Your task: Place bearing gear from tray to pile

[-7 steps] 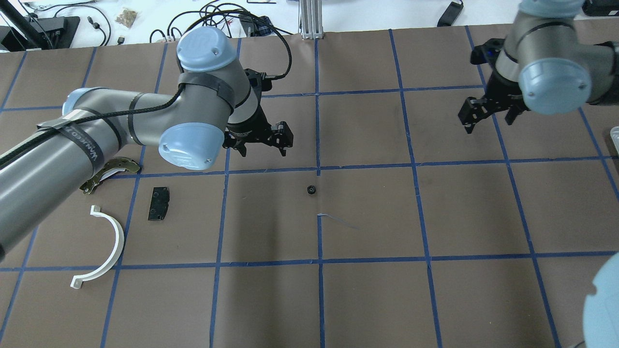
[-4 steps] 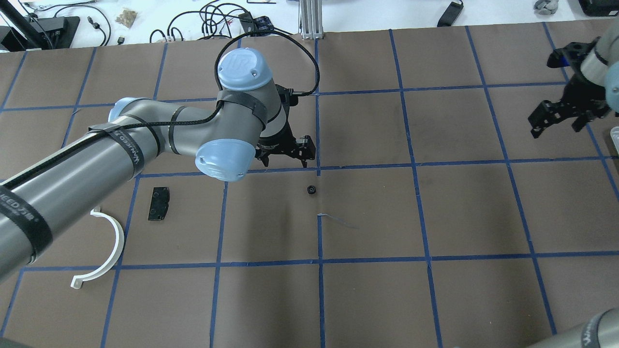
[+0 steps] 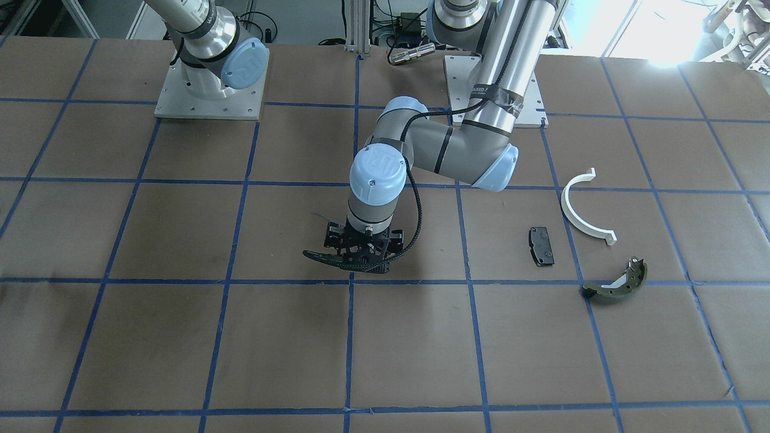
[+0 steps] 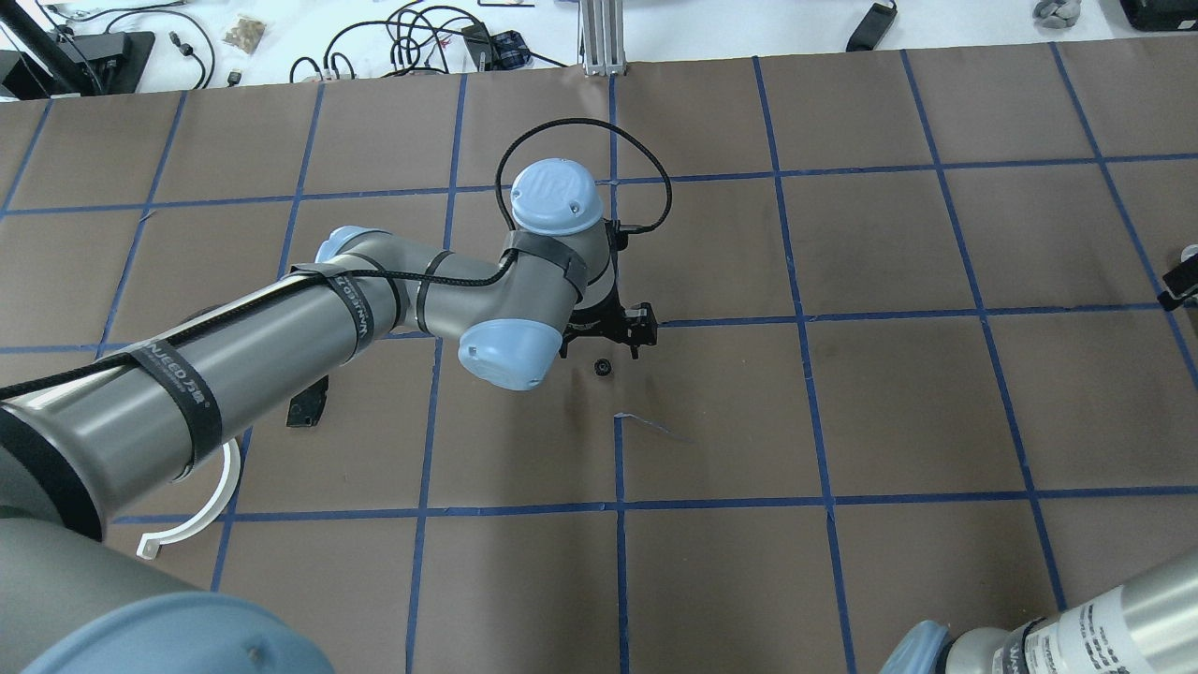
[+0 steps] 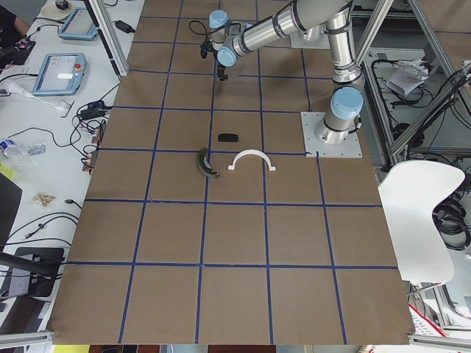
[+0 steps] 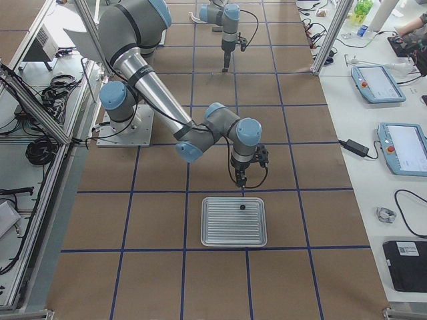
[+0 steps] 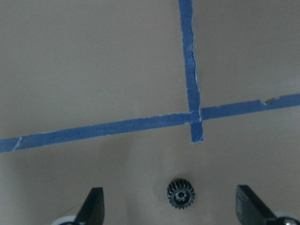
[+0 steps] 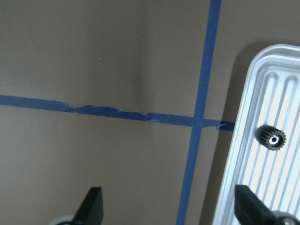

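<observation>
A small black bearing gear (image 4: 604,367) lies on the brown table near the centre. My left gripper (image 4: 605,339) hovers open just above it; in the left wrist view the gear (image 7: 181,193) sits between the open fingers (image 7: 93,206). The gripper (image 3: 355,261) hides the gear in the front view. A second gear (image 8: 271,138) lies on the ribbed metal tray (image 8: 243,154). My right gripper (image 8: 171,211) is open and empty beside that tray (image 6: 233,221). The pile lies on my left: a white half-ring (image 3: 580,216), a black pad (image 3: 541,245) and an olive brake shoe (image 3: 616,282).
Blue tape lines grid the brown table. My left arm (image 4: 281,356) stretches over the pile and covers the brake shoe in the overhead view. Cables and devices (image 4: 412,42) lie beyond the table's far edge.
My left gripper has moved right and toward me until it is over the gear on the table. My right arm has swung right and almost out of the overhead view.
</observation>
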Robot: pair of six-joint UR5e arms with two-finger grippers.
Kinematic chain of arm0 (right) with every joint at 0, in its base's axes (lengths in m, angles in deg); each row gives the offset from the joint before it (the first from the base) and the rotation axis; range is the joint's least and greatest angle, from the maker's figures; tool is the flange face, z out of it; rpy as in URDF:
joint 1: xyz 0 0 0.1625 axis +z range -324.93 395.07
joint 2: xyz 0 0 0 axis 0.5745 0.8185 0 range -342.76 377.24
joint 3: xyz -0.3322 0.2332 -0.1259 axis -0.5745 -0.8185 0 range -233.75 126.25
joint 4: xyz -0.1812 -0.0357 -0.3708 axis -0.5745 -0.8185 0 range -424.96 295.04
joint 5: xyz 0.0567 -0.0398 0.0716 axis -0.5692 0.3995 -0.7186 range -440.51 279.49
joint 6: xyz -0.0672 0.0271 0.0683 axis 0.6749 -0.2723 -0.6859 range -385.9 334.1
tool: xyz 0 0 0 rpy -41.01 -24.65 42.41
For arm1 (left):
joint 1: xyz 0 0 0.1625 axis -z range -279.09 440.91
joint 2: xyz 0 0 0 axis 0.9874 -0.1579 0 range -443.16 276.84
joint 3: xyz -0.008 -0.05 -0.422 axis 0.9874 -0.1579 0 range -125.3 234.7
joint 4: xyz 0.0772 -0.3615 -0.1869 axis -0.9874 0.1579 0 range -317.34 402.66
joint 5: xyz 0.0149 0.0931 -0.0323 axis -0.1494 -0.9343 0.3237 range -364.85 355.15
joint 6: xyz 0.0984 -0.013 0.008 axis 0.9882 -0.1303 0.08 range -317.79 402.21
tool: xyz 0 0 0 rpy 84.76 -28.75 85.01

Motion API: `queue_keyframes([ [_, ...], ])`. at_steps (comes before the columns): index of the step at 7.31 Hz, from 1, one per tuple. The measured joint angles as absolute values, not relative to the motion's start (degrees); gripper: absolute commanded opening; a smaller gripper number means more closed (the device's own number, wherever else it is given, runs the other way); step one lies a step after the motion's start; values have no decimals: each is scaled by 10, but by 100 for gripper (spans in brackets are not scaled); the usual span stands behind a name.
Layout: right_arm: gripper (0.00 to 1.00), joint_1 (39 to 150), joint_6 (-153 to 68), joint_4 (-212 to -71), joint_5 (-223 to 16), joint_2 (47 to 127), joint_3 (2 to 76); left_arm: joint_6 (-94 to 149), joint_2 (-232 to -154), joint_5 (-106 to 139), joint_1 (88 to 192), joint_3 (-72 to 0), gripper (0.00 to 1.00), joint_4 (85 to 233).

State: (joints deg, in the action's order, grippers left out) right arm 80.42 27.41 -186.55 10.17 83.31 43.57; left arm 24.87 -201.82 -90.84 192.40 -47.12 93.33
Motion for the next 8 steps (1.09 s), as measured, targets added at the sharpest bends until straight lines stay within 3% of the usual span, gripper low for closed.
queue_keyframes([
  [1, 100, 789, 312, -1886, 91, 826, 428, 238, -2024, -921, 1934, -473, 91, 930],
  [3, 100, 756, 373, -1900, 84, 793, 399, 238, -2027, -936, 1940, -475, 53, 928],
  [4, 100, 740, 396, -1898, 80, 763, 374, 239, -2028, -937, 1941, -475, 4, 927],
  [8, 87, 733, 407, -1873, 64, 715, 331, 240, -2025, -939, 1939, -473, 0, 927],
])
